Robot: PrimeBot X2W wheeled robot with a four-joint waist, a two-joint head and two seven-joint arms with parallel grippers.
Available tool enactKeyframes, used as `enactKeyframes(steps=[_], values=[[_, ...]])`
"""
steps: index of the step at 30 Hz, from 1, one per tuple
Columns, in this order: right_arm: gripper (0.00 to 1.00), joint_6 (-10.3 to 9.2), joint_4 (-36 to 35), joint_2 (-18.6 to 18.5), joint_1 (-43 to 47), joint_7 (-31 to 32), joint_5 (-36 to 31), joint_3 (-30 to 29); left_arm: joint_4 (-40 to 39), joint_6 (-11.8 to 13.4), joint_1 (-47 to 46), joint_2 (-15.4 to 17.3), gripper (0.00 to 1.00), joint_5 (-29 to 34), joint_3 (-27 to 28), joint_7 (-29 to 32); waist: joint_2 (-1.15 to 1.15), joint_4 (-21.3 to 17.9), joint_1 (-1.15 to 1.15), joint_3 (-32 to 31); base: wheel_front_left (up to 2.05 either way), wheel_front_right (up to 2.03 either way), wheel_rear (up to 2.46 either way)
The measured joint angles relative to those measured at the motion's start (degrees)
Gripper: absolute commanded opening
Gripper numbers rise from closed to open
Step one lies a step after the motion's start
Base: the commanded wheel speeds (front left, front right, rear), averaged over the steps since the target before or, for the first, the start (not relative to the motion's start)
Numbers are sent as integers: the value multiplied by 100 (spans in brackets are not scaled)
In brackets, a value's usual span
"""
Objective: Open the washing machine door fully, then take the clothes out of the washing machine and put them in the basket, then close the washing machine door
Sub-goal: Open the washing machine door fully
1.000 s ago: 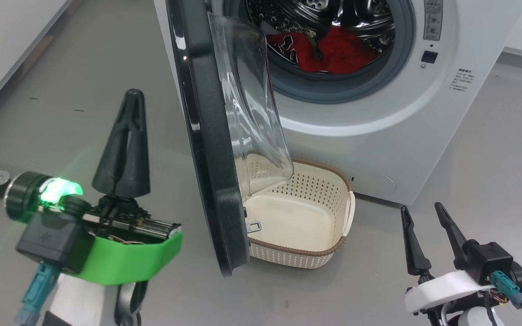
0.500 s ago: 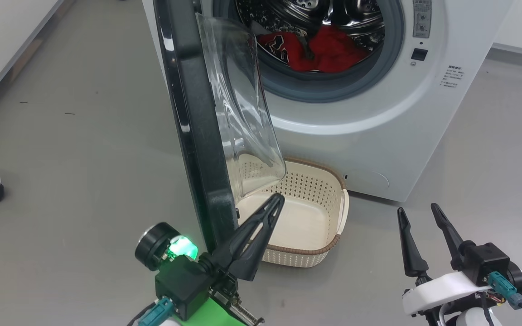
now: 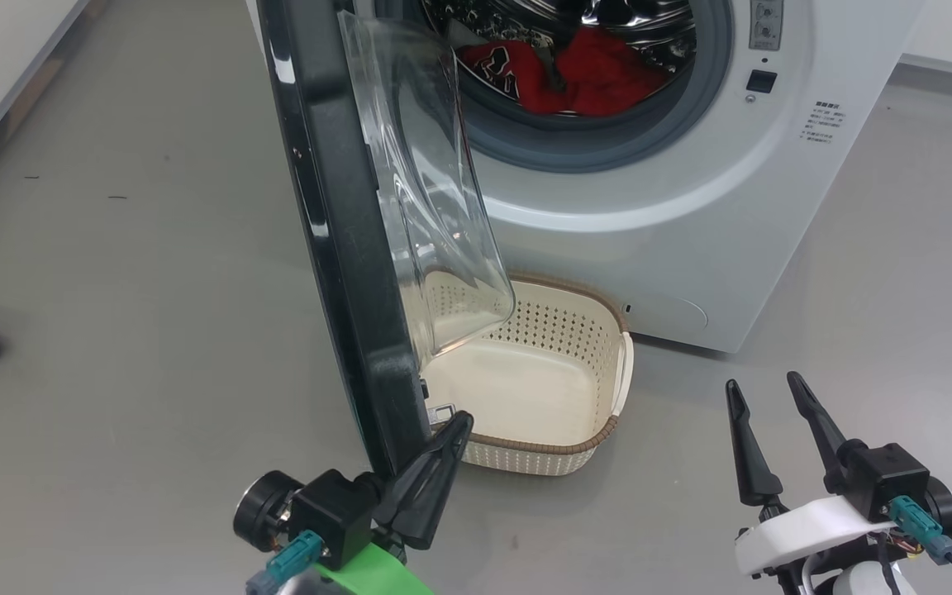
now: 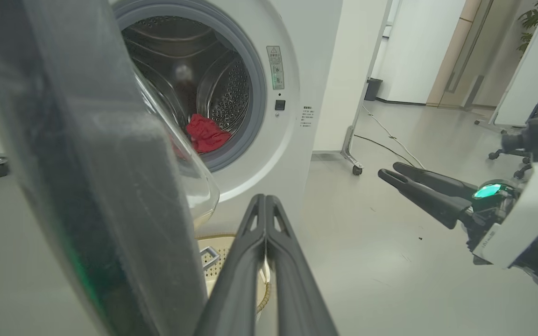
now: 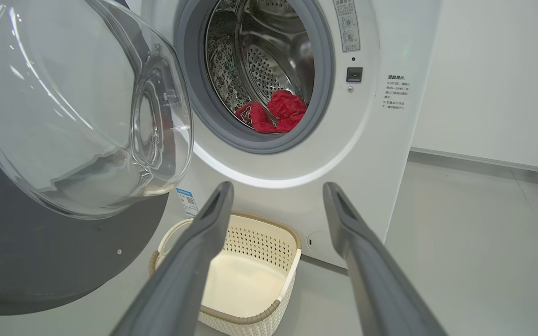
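Left of centre, the washing machine door (image 3: 335,231) stands edge-on, only partly swung out, its glass bowl overhanging the basket (image 3: 525,459). At lower centre the left gripper (image 3: 453,430), jaws pressed together and empty, points at the door's bottom edge. A push there could slip off the glossy rim and knock the basket. The red clothes (image 3: 583,78) lie inside the washing machine (image 3: 691,231) at the top. At lower right, the right gripper (image 3: 763,387) hangs with jaws apart, holding nothing.
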Motion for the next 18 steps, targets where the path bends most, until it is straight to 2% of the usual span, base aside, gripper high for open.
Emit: enactKeyframes(steps=[5,18], values=[[100,47,10,0,-3,0,-2,-27,108,125,6,-1,0,-13,183,1,0,-2,0,41,0,0,0],[100,58,24,2,-34,0,-5,-58,245,232,4,-4,0,-56,311,19,0,14,0,95,0,0,0]])
